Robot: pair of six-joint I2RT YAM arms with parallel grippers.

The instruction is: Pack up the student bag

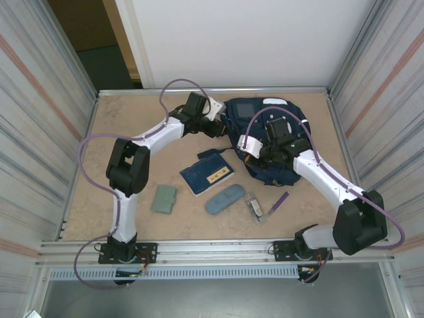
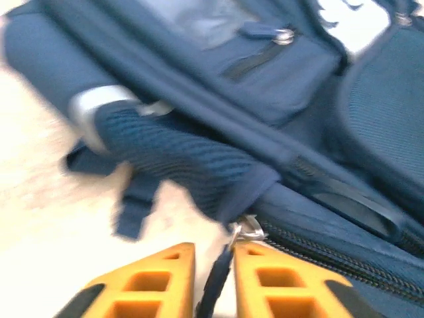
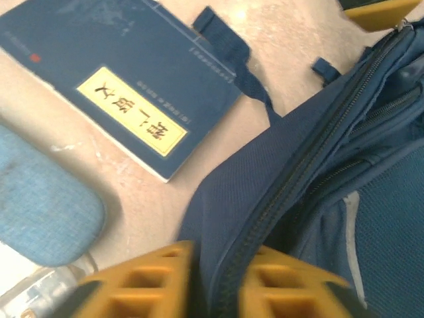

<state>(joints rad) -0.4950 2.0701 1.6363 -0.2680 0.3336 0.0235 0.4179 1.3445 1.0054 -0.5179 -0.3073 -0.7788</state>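
Two sets: right jaws clamp the bag (image 3: 265, 172) at its seam; left jaws flank the zip pull (image 2: 218, 275), grip unclear; we cannot read the booklet (image 3: 99, 59) label (image 3: 131, 110).

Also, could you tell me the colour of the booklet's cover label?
The label is yellow; right wrist view shows it best.

Table (image 1: 132, 126): beige speckled top with a metal rim, walled in on the left, right and far sides. The navy student bag (image 1: 246, 108) lies flat at far centre-right, and one of its loose strap ends (image 3: 222, 40) sits just beside the far corner of a blue booklet with a yellow label (image 1: 207, 175), which is mid-table near the bag's left front. Near row, left to right, none touching the bag: grey-green flat case (image 1: 163, 199), blue-grey oval case (image 1: 224, 199), clear plastic pouch (image 1: 254, 207) just beside it, purple pen (image 1: 279, 201) lying diagonally.
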